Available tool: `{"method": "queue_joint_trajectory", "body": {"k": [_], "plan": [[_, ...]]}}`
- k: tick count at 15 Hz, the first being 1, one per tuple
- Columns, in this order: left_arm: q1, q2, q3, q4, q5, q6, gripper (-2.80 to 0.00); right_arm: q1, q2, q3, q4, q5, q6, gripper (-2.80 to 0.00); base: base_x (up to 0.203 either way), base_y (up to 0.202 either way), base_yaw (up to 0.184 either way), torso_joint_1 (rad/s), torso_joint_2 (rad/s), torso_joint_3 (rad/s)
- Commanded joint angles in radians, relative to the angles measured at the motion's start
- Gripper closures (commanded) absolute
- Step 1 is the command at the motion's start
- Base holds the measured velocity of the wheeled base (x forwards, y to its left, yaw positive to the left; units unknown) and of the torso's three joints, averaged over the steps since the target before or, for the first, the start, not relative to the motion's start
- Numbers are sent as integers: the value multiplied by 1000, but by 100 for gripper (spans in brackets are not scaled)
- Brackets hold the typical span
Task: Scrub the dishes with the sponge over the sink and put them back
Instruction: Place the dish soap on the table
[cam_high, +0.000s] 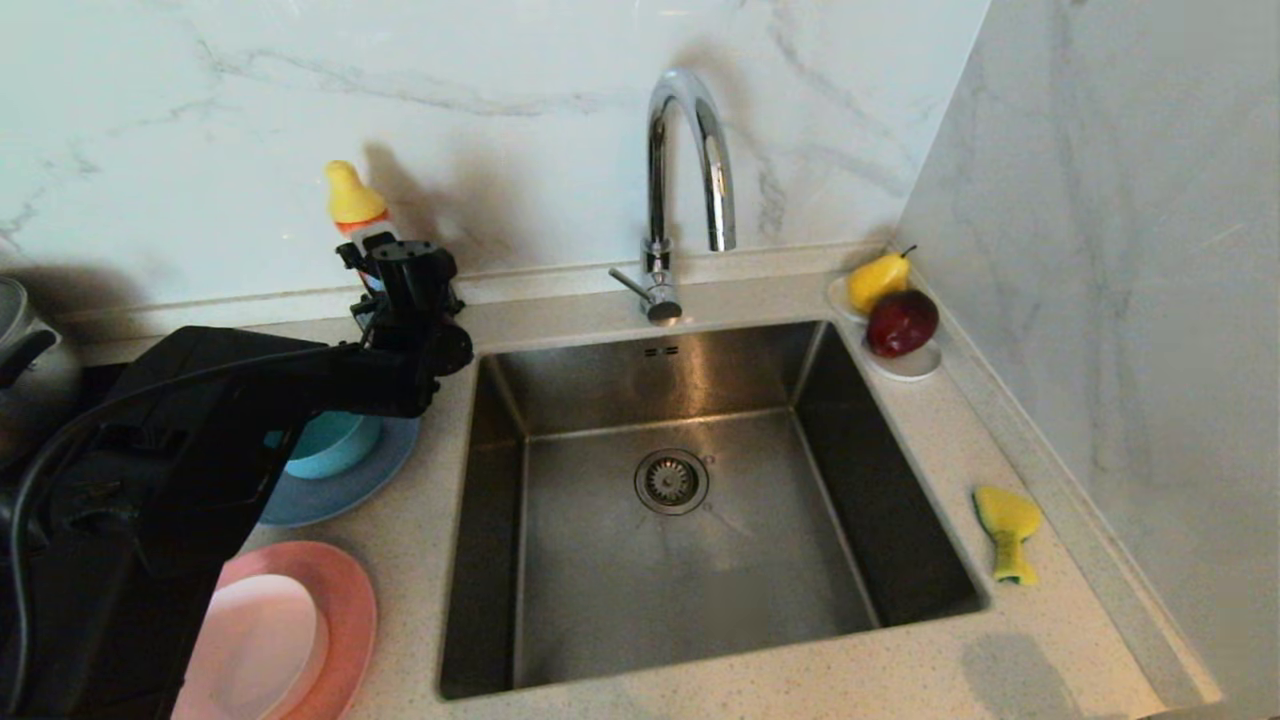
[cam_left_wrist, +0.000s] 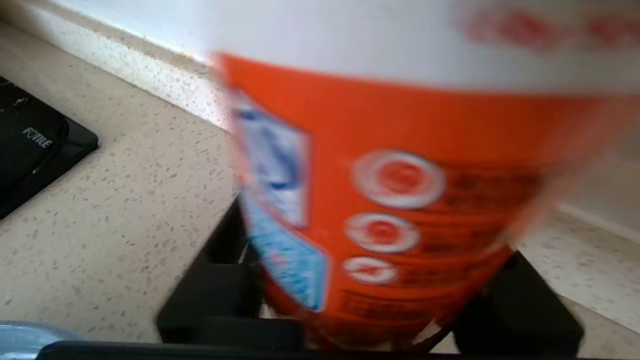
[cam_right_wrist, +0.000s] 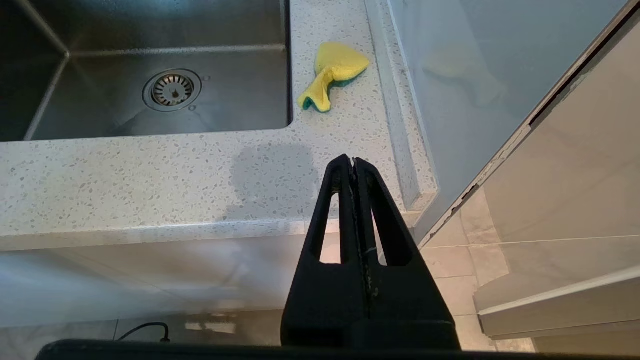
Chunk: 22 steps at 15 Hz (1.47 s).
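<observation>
The steel sink (cam_high: 600, 600) (cam_right_wrist: 235, 100) has nothing in it. On the counter to its right lies the yellow sponge (cam_high: 1007, 530) (cam_right_wrist: 332, 72). Left of the sink, a teal bowl (cam_high: 335, 445) sits on a blue-grey plate (cam_high: 340, 490), and a pale pink dish (cam_high: 265, 640) rests on a salmon plate (cam_high: 350, 600). My left gripper (cam_high: 372, 268) (cam_left_wrist: 370, 300) is at the back of the counter, open, its fingers (cam_left_wrist: 215, 285) either side of the orange detergent bottle (cam_high: 350, 200) (cam_left_wrist: 400, 150) with thin gaps. My right gripper (cam_right_wrist: 353, 161) is shut and empty, off the counter's front right corner.
A chrome faucet (cam_high: 690, 150) arches over the sink's back edge. A white saucer (cam_high: 910, 368) with a pear (cam_high: 878, 280) and an apple (cam_high: 902, 322) sits in the back right corner. A black hob (cam_left_wrist: 30, 150) and a kettle (cam_high: 20, 345) are far left. A wall (cam_high: 1100, 300) closes the right side.
</observation>
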Motion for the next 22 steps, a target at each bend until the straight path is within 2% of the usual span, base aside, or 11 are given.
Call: {"method": "queue_joint_trajectory", "body": {"k": [1,13,22], "plan": [[0,-19,5,-6,6,-4,-280,0,0,0,0,0,0,0,0,0,0,0,0,0],[-5,-48,3,-10,5,1,-280,0,0,-1,0,0,0,0,0,0,0,0,0,0],[-45,-72,3,-7,5,14,-280,0,0,0,0,0,0,0,0,0,0,0,0,0]]}}
